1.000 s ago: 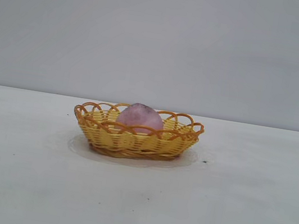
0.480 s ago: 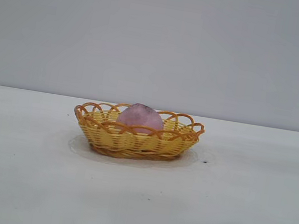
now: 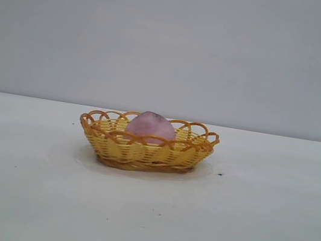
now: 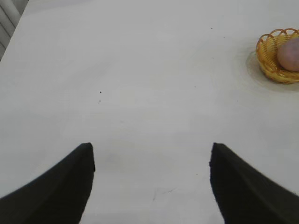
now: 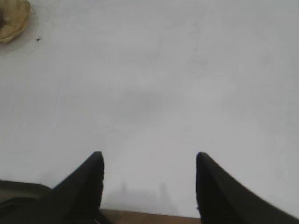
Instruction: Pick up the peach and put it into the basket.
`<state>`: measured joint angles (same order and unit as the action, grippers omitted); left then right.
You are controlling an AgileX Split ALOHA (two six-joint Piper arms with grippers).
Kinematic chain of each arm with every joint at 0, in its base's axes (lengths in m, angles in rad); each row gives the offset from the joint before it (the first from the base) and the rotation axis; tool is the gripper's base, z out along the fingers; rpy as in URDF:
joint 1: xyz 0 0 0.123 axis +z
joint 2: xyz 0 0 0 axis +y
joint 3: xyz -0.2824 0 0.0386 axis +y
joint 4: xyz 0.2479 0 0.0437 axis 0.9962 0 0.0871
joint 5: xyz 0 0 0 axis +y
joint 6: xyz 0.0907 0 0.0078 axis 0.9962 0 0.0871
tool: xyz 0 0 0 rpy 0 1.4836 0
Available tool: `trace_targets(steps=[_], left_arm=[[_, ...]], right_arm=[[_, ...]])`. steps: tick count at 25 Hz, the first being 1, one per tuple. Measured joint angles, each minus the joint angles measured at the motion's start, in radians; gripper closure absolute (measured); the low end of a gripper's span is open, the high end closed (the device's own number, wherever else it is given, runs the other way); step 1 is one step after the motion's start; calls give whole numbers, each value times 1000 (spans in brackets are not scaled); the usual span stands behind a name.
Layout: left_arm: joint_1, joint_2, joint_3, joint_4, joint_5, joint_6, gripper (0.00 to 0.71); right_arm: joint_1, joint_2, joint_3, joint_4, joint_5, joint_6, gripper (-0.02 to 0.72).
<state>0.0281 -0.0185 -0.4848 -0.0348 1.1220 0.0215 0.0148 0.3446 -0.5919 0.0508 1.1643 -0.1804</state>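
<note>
Peach settled inside basket mid-table, well apart from both grippers. Left gripper with jaws spread, empty, over bare table. Right gripper likewise spread and empty, near table's edge, basket far off.

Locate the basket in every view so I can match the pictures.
Exterior view: the basket sits at the centre of the white table, the peach inside it.
Left wrist view: at the right edge, upper part, cut off by the frame.
Right wrist view: only a sliver in the top left corner.
Shared landmark: the basket's scalloped rim.
</note>
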Motion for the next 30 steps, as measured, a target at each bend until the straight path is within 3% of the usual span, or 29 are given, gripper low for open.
trace_targets(steps=[4, 14, 18, 22, 30], left_arm=[[0, 0, 0, 0, 0, 0, 249], [0, 0, 0, 0, 0, 0, 249], [0, 0, 0, 0, 0, 0, 249], [0, 0, 0, 0, 0, 0, 249], [0, 0, 0, 0, 0, 0, 249]], right_arm=[[0, -123, 93, 8, -10, 0, 293], [0, -360, 103, 17, -22, 13, 293], [2, -362, 103, 14, -22, 74, 293], [2, -362, 103, -33, -22, 164, 293], [55, -362, 103, -42, -22, 177, 293]])
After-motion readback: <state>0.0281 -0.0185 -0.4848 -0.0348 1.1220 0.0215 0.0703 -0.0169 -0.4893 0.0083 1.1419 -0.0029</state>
